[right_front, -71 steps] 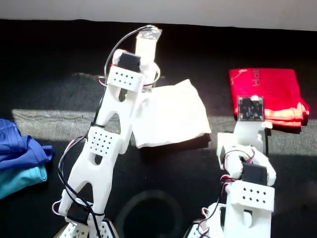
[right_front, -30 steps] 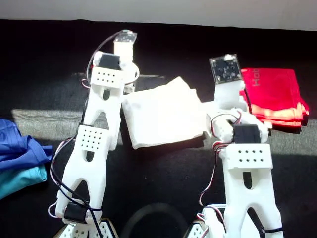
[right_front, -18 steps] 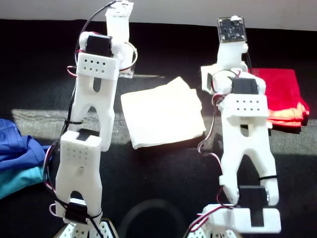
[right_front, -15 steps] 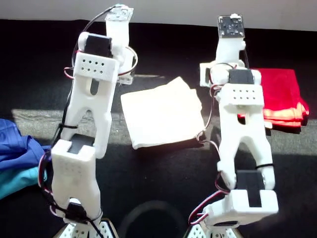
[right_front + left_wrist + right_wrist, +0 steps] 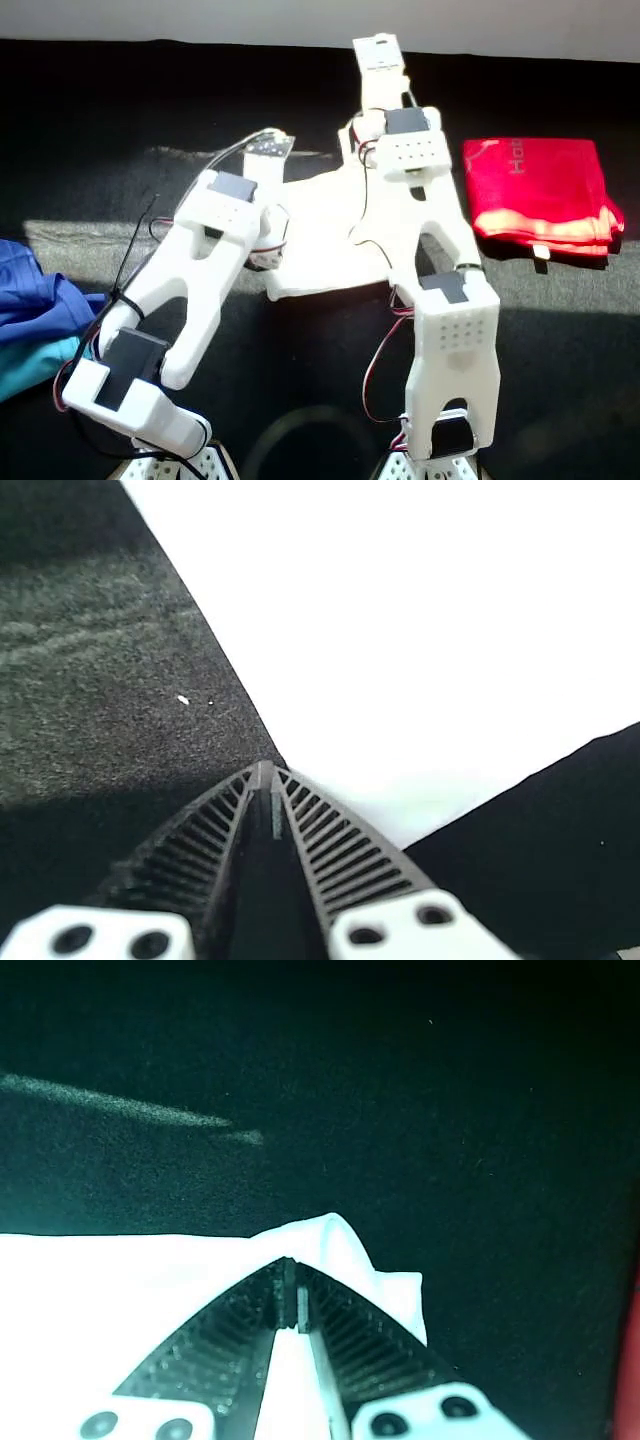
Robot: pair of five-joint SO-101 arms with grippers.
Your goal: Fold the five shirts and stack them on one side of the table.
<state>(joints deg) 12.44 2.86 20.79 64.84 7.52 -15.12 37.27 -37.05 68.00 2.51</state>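
Left gripper (image 5: 268, 780): fingers pressed together, tips at an edge of the white shirt (image 5: 322, 250); I cannot tell if cloth is caught. The shirt lies folded mid-tabletop (image 5: 110, 110), between both arms. Right gripper (image 5: 290, 1272): likewise closed, tips at a puckered corner. My call: move both ends level and together, or the fold slumps. The cloth looks thin, limp, plain white.

White plastic arms (image 5: 205, 265) with perforated plates (image 5: 458, 335), black servos (image 5: 130, 362), red-and-black cables (image 5: 372, 385), dark ribbed end effectors (image 5: 268, 772).
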